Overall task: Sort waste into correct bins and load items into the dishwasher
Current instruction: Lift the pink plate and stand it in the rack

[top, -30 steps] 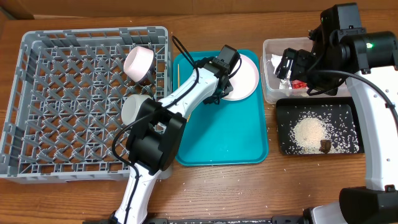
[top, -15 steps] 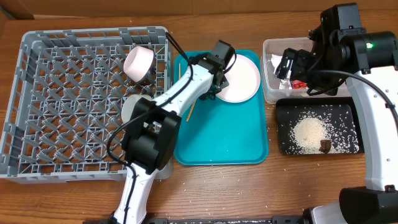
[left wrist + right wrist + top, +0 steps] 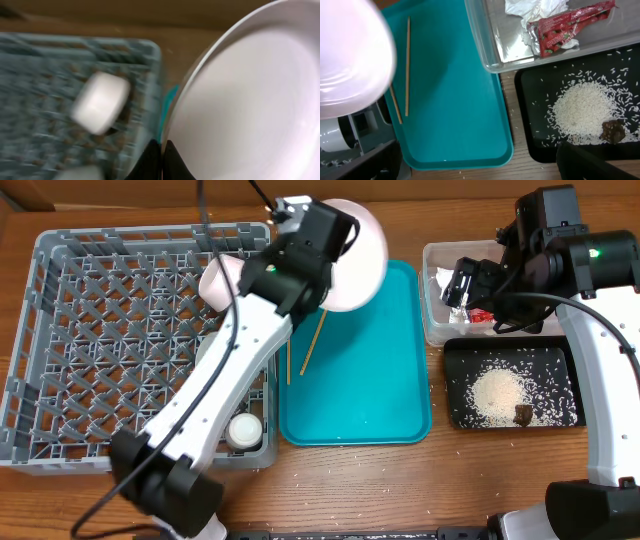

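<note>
Half a second before, the large plate (image 3: 352,252) had lain flat on the far end of the teal tray (image 3: 370,385). Now we saw it lifted and tilted above that tray's far-left corner, its far rim reaching past the tray's edge. The left arm had swung up with it, uncovering two chopsticks (image 3: 312,345) on the left part of the teal tray and a small cup (image 3: 243,430) just left of the tray's near-left corner, inside the dish rack (image 3: 100,330). The right arm had not shifted. The left gripper (image 3: 160,157) was clamped on the large plate's rim, its dark fingers pinched together at the edge in the blurred left wrist view. A bowl (image 3: 224,280) lay tipped in the rack, left of the teal tray's far-left corner. The right gripper (image 3: 460,284) hung over the clear tub (image 3: 430,305) beside the teal tray's far-right corner, fingers spread wide and holding nothing. In the tub lay the napkin (image 3: 530,10) and red wrapper (image 3: 567,27). The black tray (image 3: 456,418), right of the teal tray, held the rice (image 3: 497,392) and brown lump (image 3: 522,415).
</note>
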Controlling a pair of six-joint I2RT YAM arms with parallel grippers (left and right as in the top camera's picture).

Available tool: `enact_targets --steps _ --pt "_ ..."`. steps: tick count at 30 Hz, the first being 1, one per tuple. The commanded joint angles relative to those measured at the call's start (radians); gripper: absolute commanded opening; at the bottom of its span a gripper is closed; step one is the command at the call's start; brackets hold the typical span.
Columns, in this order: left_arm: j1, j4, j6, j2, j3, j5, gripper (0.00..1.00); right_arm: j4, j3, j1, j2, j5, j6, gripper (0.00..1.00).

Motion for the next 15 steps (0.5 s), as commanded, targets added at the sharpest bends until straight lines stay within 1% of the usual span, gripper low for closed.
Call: enact_targets --steps 1,3,6,9,15 --pt "0.007 -0.015 0.163 -0.043 0.014 -0.426 0.04 0.003 -0.001 0.002 -0.003 0.006 0.001 1.00" --pt "0.017 -0.019 0.200 -0.045 0.014 -0.593 0.04 0.003 -0.001 0.002 -0.003 0.006 0.001 1.00" --pt "0.046 -0.027 0.224 -0.045 0.013 -0.714 0.04 0.003 -0.001 0.002 -0.003 0.006 0.000 1.00" --pt "0.102 -0.026 0.239 -0.045 0.013 -0.753 0.04 0.003 -0.001 0.003 -0.003 0.006 0.000 1.00" --pt "0.244 -0.033 0.238 -0.045 0.013 -0.754 0.04 0.003 -0.001 0.002 -0.003 0.006 0.001 1.00"
